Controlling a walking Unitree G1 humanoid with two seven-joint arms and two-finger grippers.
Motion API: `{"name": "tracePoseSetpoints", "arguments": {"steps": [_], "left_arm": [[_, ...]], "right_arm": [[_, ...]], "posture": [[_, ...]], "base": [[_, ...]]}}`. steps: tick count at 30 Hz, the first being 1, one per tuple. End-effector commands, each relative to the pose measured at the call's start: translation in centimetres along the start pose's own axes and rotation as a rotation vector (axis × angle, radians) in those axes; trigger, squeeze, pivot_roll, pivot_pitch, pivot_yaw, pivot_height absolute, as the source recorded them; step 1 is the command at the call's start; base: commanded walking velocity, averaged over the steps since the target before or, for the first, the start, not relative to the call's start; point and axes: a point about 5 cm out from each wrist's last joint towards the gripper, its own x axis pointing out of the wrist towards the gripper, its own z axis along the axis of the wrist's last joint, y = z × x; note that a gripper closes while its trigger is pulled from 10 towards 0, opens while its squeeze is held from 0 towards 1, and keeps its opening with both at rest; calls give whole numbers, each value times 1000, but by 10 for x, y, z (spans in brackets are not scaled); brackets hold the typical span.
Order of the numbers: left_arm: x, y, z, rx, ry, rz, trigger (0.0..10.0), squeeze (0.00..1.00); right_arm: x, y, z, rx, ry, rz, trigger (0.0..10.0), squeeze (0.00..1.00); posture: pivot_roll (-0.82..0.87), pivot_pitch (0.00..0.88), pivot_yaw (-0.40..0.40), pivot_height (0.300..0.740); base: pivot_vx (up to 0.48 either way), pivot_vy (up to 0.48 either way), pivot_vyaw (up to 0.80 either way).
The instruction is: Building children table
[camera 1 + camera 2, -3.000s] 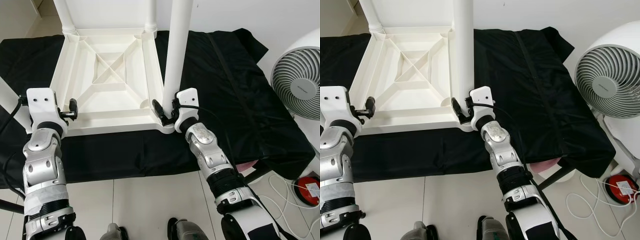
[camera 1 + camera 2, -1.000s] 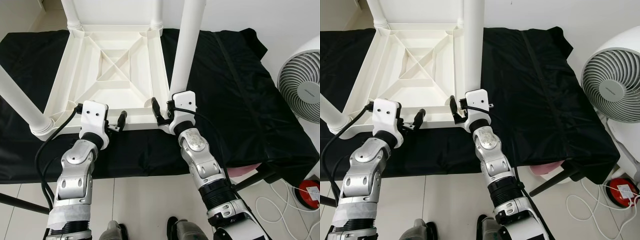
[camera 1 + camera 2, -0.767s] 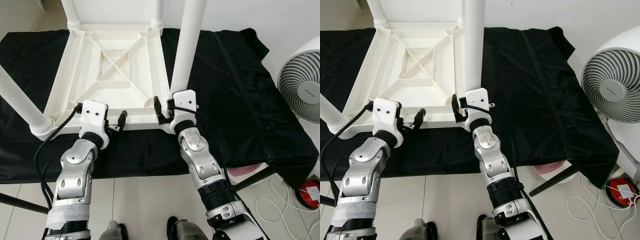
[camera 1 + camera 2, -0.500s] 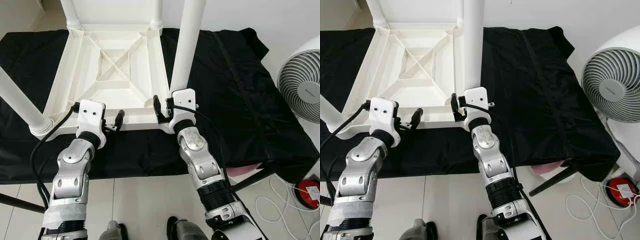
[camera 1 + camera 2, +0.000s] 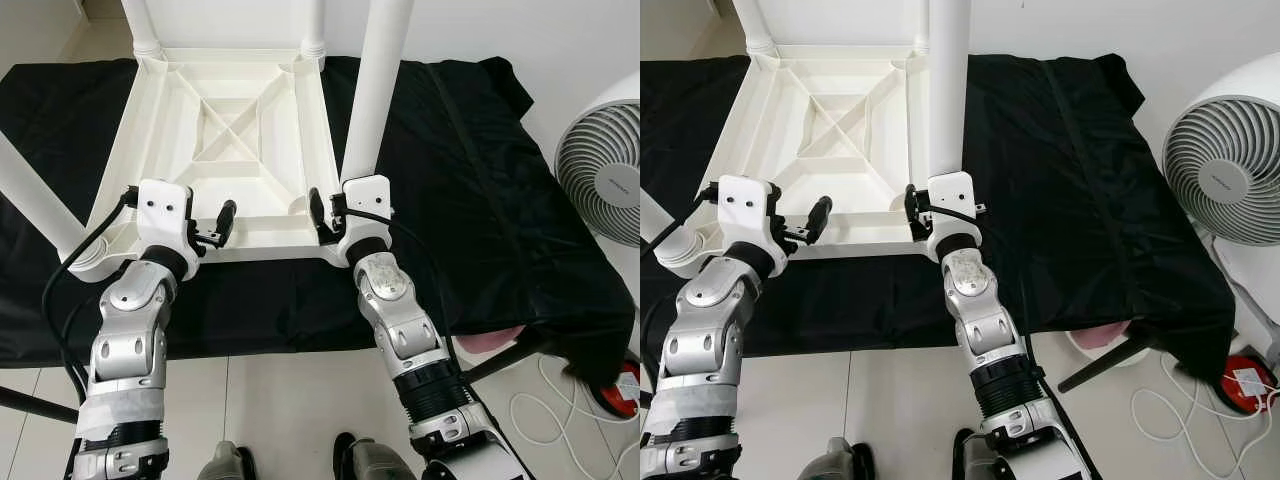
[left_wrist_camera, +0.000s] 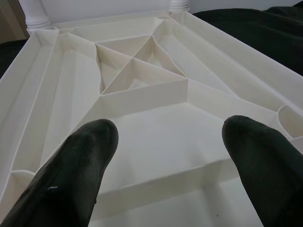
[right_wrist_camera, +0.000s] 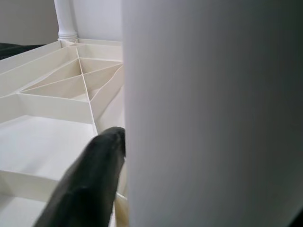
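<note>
A white plastic children's table (image 5: 225, 150) lies upside down on a black cloth (image 5: 470, 170) that covers a low surface, its ribbed underside facing up. Four white legs rise from its corners: two at the far edge, one at the near left corner (image 5: 35, 200) and one at the near right corner (image 5: 375, 90).

The right pincer (image 5: 335, 212) sits at the foot of the near right leg. In the right wrist view one black finger (image 7: 87, 184) presses against the side of the leg, so the pincer appears closed around it just above the socket.

The left pincer (image 5: 215, 225) hovers over the near edge of the upturned table, between the two near legs. In the left wrist view its two black fingers (image 6: 78, 165) are spread wide apart with nothing between them, and the ribbed underside lies just beyond.

A white fan (image 5: 600, 165) stands on the floor to the robot's right, well apart from the work.

The step in hand looks like seating or tightening the near right leg in its corner socket. The next move probably calls for the right pincer to press or twist that leg home while the left pincer closes on the table's near rim to keep it from sliding on the cloth.
</note>
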Motion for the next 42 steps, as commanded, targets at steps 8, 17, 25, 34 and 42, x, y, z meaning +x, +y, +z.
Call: {"name": "tracePoseSetpoints", "arguments": {"steps": [8,17,25,34,42], "left_arm": [[11,14,-7,-35,34,232,10000,0],[25,21,-5,8,48,267,10000,0],[36,22,-1,20,50,285,10000,0],[45,24,8,44,38,291,10000,0],[62,14,33,128,10,297,10000,0]], "right_arm": [[-2,-1,-4,43,44,-19,0,0],[-1,-17,0,146,41,-116,0,0],[-5,-37,2,266,26,-234,0,0],[-9,-56,-5,449,39,-334,0,0],[-17,-72,-21,752,75,-420,0,0]], "posture": [[-49,147,2,740],[-61,154,12,740],[-70,153,27,740],[-68,142,35,740],[-56,137,41,740]], "base": [[0,0,0],[0,0,0],[0,0,0],[0,0,0],[0,0,0]]}}
